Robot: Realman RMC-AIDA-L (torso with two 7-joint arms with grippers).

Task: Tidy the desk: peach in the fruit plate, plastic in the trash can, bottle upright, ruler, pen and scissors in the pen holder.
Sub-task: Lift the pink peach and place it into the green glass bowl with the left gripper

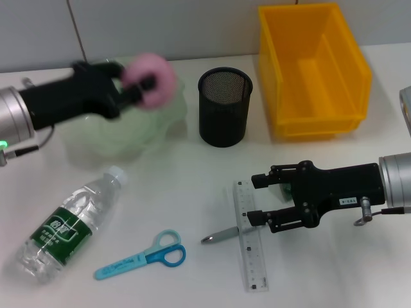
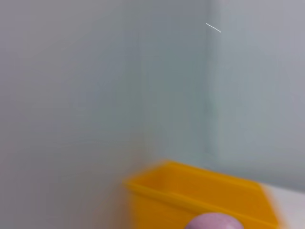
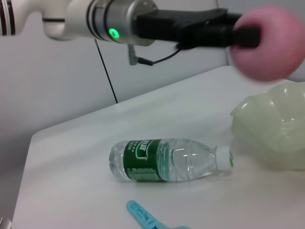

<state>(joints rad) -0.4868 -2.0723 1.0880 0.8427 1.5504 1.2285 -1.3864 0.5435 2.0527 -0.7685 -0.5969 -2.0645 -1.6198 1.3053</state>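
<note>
white table [image 1: 192, 192] carries bottle [image 1: 67, 224], scissors [image 1: 142, 256], ruler [image 1: 250, 242], pen [image 1: 221, 235]

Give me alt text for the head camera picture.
The left gripper holds a pink peach above the pale green fruit plate, while the right gripper, jaws open, reaches over the ruler and pen. A water bottle lies on its side beside blue scissors.

left arm [image 1: 16, 119]: silver cylindrical wrist, green indicator light, thin black cable
left gripper [image 1: 138, 86]: matte black housing
right arm [image 1: 395, 183]: silver wrist, small metal fitting
right gripper [image 1: 258, 199]: black, white label
</note>
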